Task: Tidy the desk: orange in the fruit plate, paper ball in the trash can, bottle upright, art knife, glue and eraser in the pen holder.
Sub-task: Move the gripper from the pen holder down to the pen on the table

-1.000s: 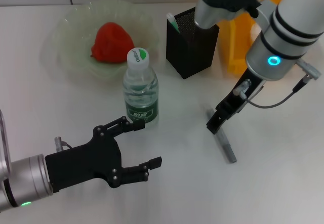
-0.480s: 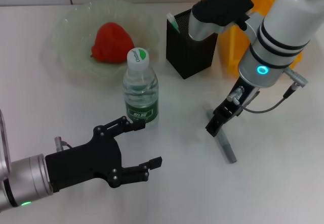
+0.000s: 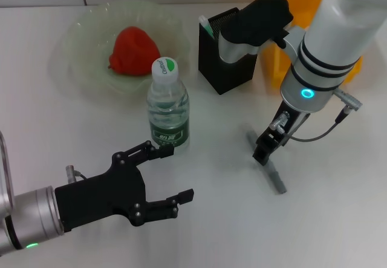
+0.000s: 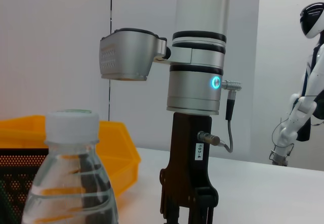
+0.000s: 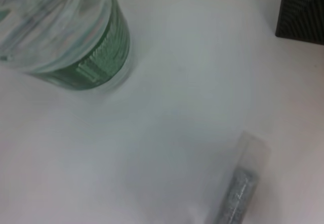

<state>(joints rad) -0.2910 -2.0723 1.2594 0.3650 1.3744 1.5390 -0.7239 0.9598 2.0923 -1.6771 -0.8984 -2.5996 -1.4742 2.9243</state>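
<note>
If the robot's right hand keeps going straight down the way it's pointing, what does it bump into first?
Most likely the grey art knife lying flat on the desk. The right hand points down right over it, though how much gap remains is hard to judge.

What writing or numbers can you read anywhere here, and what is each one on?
"103-4": on a small white sticker on the right gripper, reading vertically.
Bottle cap: green and white logo with lettering, too small to read.
Bottle label: green with white print, too blurred to read.
Nothing else legible.
</note>
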